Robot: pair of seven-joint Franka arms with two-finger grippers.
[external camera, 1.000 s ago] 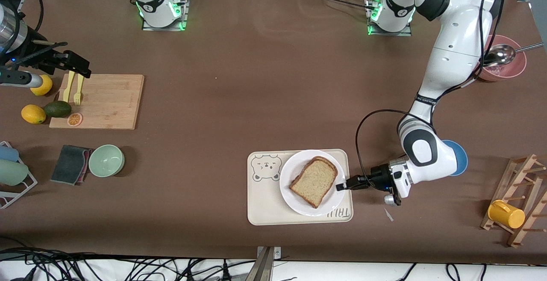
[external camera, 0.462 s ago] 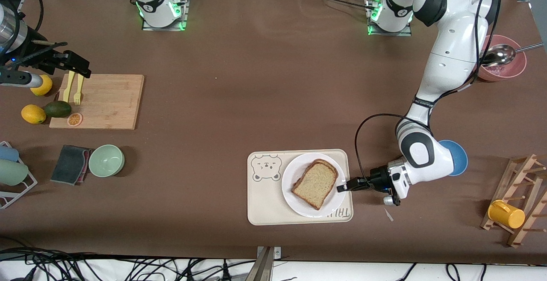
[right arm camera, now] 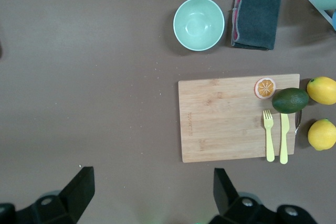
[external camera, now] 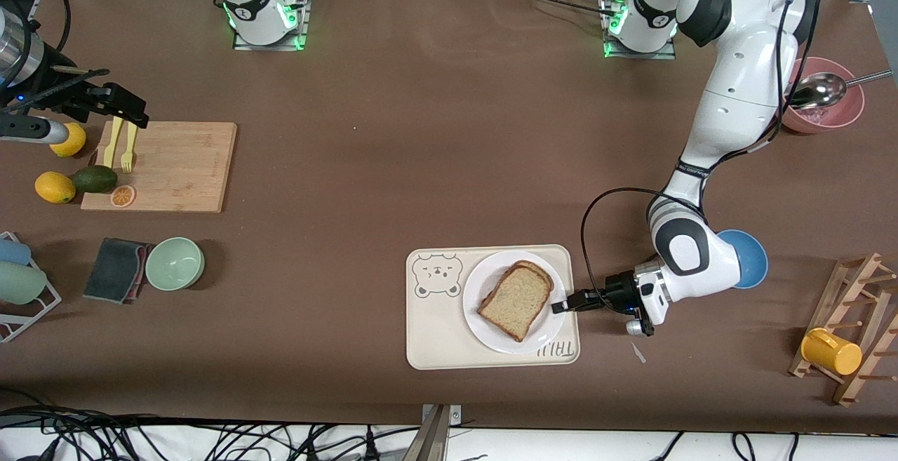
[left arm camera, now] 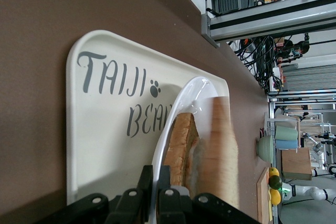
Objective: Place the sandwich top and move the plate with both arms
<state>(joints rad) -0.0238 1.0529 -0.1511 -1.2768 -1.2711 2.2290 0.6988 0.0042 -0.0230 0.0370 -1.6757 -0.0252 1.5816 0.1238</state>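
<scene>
front view: the left gripper (external camera: 559, 306) is seen low at the rim of the plate (external camera: 484, 331), on the edge toward the left arm's end of the table. in the left wrist view its fingers (left arm camera: 164, 192) are pinched onto that white rim, so the plate is grasped. the plate is carried on the cream tray (external camera: 435, 338), beside the bear drawing (external camera: 436, 275) printed on it. the sandwich top (external camera: 516, 299) is laid on the plate, over another slice whose crust is seen at its edge farther from the front camera. a blue bowl (external camera: 749, 259) is partly hidden by the left arm, near the tray. the right gripper (right arm camera: 152, 192) is held high over the cutting board (right arm camera: 239, 116), well apart from the tray, its jaws spread wide and nothing between them; that arm is waiting. a green bowl (right arm camera: 199, 23) and a grey cloth (right arm camera: 256, 18) are seen near the board.
</scene>
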